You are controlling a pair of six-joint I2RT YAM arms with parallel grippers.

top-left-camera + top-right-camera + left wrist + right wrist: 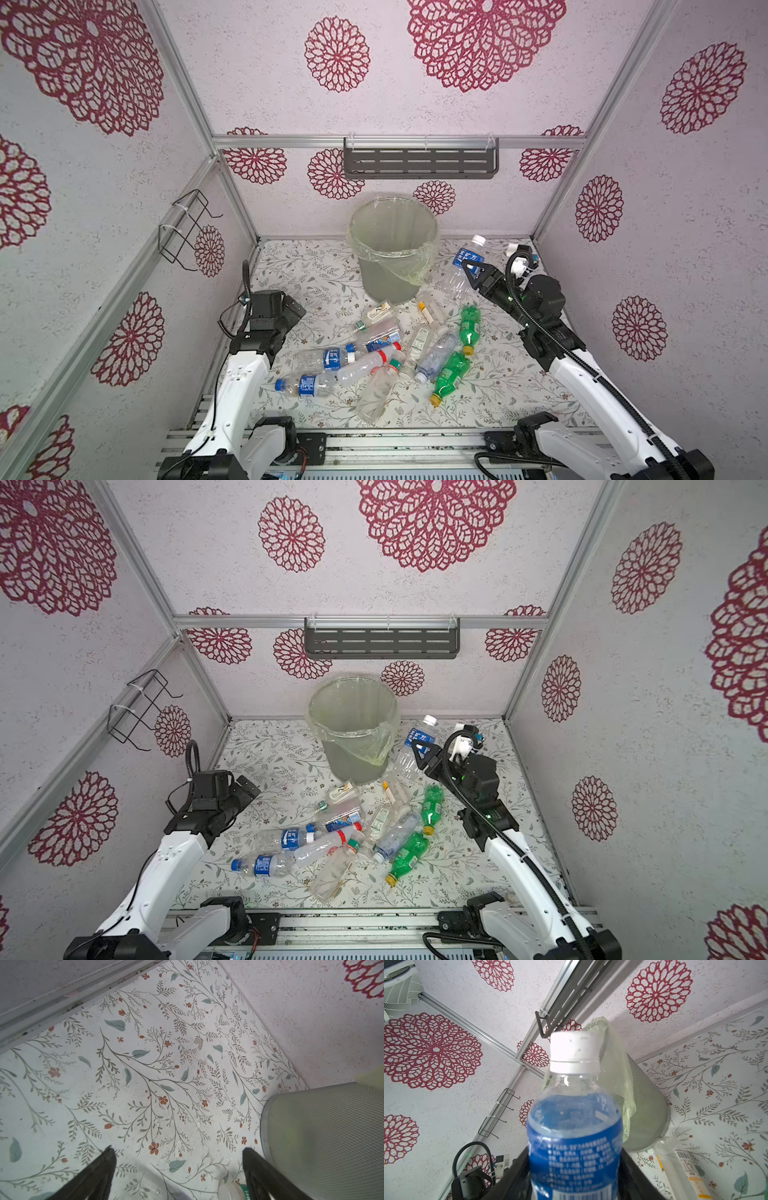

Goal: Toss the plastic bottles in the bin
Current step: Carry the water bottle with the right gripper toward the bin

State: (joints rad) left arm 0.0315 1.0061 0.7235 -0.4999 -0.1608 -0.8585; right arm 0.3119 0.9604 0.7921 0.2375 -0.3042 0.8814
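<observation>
Plastic bottles [374,357] are lying heaped near centre: two green bottles [451,374] and roughly ten clear, exact count unclear. At left, the left gripper [178,1151] is hanging spread and empty. The right gripper [473,268] is clamping one blue-labelled bottle [462,254] just right of the single bin [386,278] at the far side. Releasing early is risking a bounce off the rim.

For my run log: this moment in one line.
right gripper: shut on white-capped bottle, beside bin | left gripper: open | other bottles: on table
</observation>
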